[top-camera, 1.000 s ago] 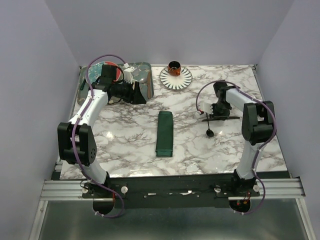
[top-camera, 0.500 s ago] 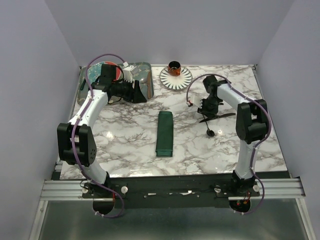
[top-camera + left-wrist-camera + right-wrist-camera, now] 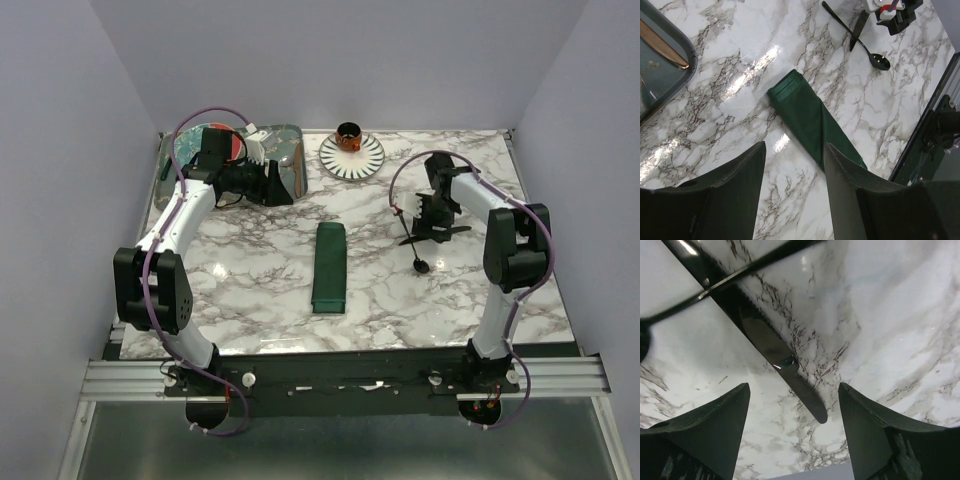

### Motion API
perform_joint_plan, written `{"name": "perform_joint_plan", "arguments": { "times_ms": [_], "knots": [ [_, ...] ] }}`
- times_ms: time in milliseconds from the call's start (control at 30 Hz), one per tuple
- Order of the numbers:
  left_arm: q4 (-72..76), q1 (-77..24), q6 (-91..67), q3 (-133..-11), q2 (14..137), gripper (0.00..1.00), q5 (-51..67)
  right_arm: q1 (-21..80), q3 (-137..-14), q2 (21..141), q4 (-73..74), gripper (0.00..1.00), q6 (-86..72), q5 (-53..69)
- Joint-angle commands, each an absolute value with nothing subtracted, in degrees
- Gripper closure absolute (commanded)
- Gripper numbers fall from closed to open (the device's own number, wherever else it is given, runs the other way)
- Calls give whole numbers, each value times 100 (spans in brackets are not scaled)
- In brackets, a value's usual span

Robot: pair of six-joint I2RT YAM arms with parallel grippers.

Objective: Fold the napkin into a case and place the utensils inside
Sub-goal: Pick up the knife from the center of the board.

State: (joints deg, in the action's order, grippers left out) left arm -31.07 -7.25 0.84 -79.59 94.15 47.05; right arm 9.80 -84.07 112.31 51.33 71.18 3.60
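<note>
1. The right claw [image 3: 793, 392] is spread wide just above the surface [image 3: 260, 300], one finger on each side of the black knife [image 3: 775, 347], touching neither side of it
2. The other black utensil [image 3: 735, 275] lies crossing the knife
3. The dark green case [image 3: 329, 266] sits flat mid-surface, well apart from both
4. The left claw [image 3: 793, 150] hangs near the tray [image 3: 689, 59], fingers apart, nothing between them
</note>
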Motion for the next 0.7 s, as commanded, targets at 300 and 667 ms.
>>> {"name": "perform_joint_plan", "arguments": {
  "times_ms": [300,667],
  "knots": [
    [-3032,-694,105,-7875,9114,40,4869,958,-8534,11751,5492,64,6689,122],
    [-2909,-694,26,-7875,9193,40,4896,967,-8622,11769,6047,80,4257,914]
  ]
}}
